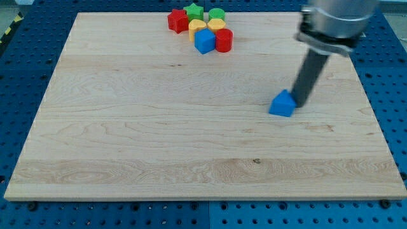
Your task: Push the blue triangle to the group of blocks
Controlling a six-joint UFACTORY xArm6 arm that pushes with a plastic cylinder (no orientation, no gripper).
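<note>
Just left of my tip (299,104): blue triangle (282,104), touching; group of blocks (203,28) far toward view's upper left on worktop (127,127); no jaws fitted, state not applicable

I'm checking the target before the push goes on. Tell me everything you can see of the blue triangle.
The blue triangle is a small solid block, plain blue with a smooth, slightly glossy look like painted wood or plastic. It lies flat on the wooden board, peak toward the view's top, alone in the board's right half, well apart from the group of blocks near the top edge. My tip sits right at its right side, apparently touching it.
</note>
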